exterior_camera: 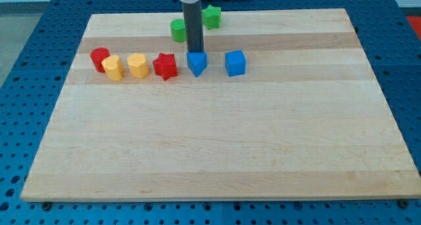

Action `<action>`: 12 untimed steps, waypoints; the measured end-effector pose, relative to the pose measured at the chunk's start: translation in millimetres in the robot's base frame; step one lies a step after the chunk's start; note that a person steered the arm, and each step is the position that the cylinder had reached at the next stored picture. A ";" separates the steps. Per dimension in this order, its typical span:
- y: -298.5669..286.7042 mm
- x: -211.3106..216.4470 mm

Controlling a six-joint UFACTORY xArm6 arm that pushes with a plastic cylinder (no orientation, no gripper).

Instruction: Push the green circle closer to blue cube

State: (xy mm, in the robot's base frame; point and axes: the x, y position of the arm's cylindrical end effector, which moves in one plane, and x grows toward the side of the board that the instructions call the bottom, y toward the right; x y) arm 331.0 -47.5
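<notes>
A bare wooden board (217,152) fills the view's bottom half, set on a blue perforated table (39,27). Farther up, a row of blocks runs across the board: from the view's left, a red cylinder (99,58), a yellow block (113,68) touching it, a yellow hexagon (137,65) just beside that, a red star (166,66), a blue wedge-like block (196,63), and — a short gap to the right — the blue cube (235,63).

My tip (194,52) comes down at the top edge of the blue wedge-like block, apparently touching it, the dark rod rising straight to the view's top. The arm has no hand to open or close — only the rod, and it holds nothing.

Beyond the row, the green circle (178,30) sits just left of the rod, up and to the left of the blue cube and well apart from it. Farthest back, a green star-like block (212,16) shows just right of the rod, near the board's top edge.
</notes>
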 end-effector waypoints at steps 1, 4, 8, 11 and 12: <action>-16.6 -9.3; -98.6 -49.4; -11.1 -77.3; 84.0 -80.1; 84.0 -80.1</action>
State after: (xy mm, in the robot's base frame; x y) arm 250.8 36.4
